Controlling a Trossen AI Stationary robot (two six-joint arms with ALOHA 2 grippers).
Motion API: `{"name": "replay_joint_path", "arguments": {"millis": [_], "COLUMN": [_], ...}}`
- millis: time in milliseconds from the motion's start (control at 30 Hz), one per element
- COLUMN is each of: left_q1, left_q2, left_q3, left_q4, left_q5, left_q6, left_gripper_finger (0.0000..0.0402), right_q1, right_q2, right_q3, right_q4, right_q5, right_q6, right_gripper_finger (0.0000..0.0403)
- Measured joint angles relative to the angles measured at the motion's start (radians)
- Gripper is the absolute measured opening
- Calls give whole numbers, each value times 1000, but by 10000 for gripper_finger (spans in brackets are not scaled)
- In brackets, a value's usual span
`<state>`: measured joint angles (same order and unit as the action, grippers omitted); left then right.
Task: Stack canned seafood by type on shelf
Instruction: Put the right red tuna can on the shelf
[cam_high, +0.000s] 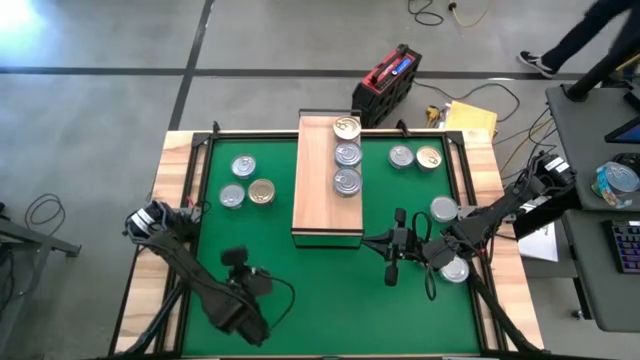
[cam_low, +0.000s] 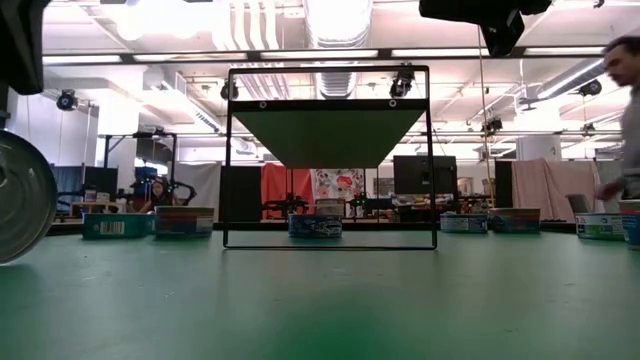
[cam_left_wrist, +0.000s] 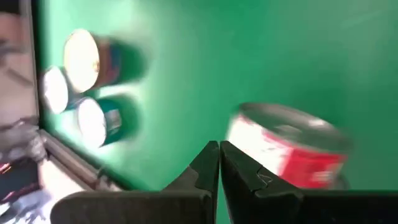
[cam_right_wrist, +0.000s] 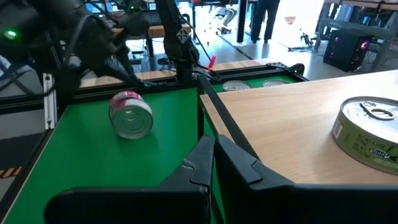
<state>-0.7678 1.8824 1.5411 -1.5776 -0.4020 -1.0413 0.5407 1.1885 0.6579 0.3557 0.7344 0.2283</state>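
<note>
Three cans (cam_high: 347, 154) lined on shelf (cam_high: 318, 205); others on green mat (cam_high: 320, 300) either side. Left end effector (cam_left_wrist: 219, 147) and right end effector (cam_right_wrist: 214, 142), near shelf's front, both closed, empty.

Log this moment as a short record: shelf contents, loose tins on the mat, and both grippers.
shelf: light-wood board at mid-mat, carrying three tins in a line along its right side
tins on shelf: gold-lidded tin farthest back, then two silver-lidded tins
left of shelf: three tins grouped
right of shelf: two tins side by side at the back, two more near the right arm
left gripper: shut, empty, over the near left mat, a red-labelled tin beyond it
right gripper: shut, empty, near the shelf's front right corner
</note>
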Motion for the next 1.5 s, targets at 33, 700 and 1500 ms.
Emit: {"name": "replay_joint_path", "arguments": {"millis": [33,700,1500], "left_q1": [3,-125,-284], "left_q2": [-3,-235,-230], "left_q3": [-11,-37,-238], "left_q4": [4,66,69], "left_q5": [0,-253,-254], "left_q6": [1,-100,-185], "left_gripper_finger": [0,0,0], "right_q1": [0,-60,-94], "right_q2": [0,249,776], "right_q3": [0,508,1007], "right_q4": [0,-504,-416], "right_q5": [0,-62,-137], "right_q6": [0,-198,-220], "right_gripper_finger": [9,9,9]}}
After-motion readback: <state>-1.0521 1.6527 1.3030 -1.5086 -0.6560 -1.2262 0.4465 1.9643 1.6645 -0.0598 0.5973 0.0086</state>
